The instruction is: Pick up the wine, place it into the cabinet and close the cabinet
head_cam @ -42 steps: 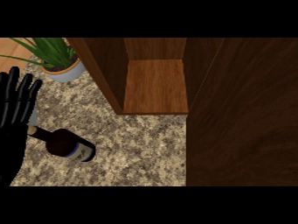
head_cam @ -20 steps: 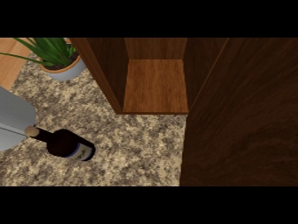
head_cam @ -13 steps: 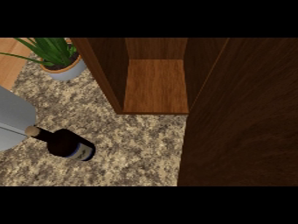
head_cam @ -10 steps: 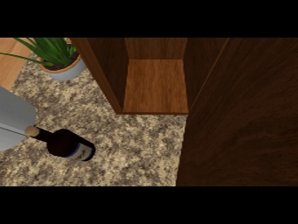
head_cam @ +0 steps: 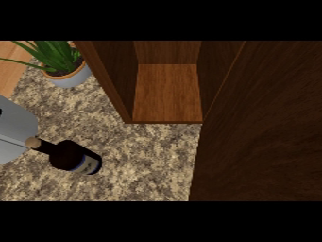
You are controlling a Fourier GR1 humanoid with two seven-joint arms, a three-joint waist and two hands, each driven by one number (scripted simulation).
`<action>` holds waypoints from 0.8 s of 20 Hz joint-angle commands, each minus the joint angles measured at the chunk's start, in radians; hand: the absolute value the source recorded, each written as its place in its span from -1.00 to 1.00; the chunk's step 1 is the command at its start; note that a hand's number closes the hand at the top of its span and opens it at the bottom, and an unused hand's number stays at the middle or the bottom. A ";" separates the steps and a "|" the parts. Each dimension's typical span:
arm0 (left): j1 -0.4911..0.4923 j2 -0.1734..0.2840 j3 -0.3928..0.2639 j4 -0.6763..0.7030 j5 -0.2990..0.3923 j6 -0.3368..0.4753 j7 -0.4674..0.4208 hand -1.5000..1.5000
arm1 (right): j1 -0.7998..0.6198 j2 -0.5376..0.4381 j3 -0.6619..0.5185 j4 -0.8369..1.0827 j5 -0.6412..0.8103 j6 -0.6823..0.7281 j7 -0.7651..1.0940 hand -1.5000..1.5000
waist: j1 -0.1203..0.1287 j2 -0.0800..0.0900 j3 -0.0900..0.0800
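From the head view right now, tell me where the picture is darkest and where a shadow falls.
Head view: darkest along the cabinet door at the right and the cabinet's inner walls; the cabinet shelf is lit warmer. The wine bottle stands upright, casting only a thin shadow on the speckled counter. A grey object covers the left edge; no glare shows.
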 commanded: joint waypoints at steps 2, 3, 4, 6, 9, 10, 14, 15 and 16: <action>-0.061 -0.016 -0.041 0.011 -0.097 0.035 -0.029 -1.00 | -0.076 -0.020 -0.039 -0.115 -0.066 -0.031 0.127 -1.00 | -0.007 0.002 0.000; -0.041 -0.018 -0.031 -0.021 -0.088 0.045 -0.018 -1.00 | -0.065 0.003 0.052 -0.147 0.008 -0.052 0.155 -1.00 | -0.005 0.000 0.000; -0.038 -0.005 0.012 -0.041 -0.072 0.055 -0.017 -1.00 | -0.073 -0.022 -0.040 -0.089 -0.055 -0.019 0.100 -1.00 | 0.000 0.001 0.000; -0.044 -0.017 -0.016 0.014 -0.117 0.043 -0.048 -1.00 | -0.030 -0.001 0.054 -0.178 0.013 -0.042 0.157 -1.00 | -0.008 0.000 0.000; 0.041 -0.041 0.000 0.022 -0.111 -0.029 -0.103 -1.00 | -0.172 -0.053 -0.016 -0.178 -0.018 -0.075 0.282 -1.00 | -0.005 -0.002 -0.001; -0.003 -0.031 0.012 0.093 -0.117 -0.029 -0.111 -1.00 | -0.169 -0.020 0.026 -0.154 0.025 -0.097 0.248 -1.00 | -0.006 0.000 -0.001; 0.006 -0.047 0.004 0.134 -0.148 -0.068 -0.156 -1.00 | -0.150 -0.043 -0.074 -0.093 -0.095 -0.030 0.164 -1.00 | -0.002 0.003 0.000; 0.078 -0.091 -0.060 0.069 -0.199 -0.068 -0.162 -1.00 | -0.250 -0.055 -0.039 -0.076 -0.030 -0.073 0.256 -1.00 | 0.000 0.000 -0.001; 0.058 -0.077 -0.026 0.162 -0.195 -0.106 -0.212 -1.00 | -0.238 -0.051 -0.031 -0.120 -0.019 -0.092 0.292 -1.00 | -0.005 0.000 -0.001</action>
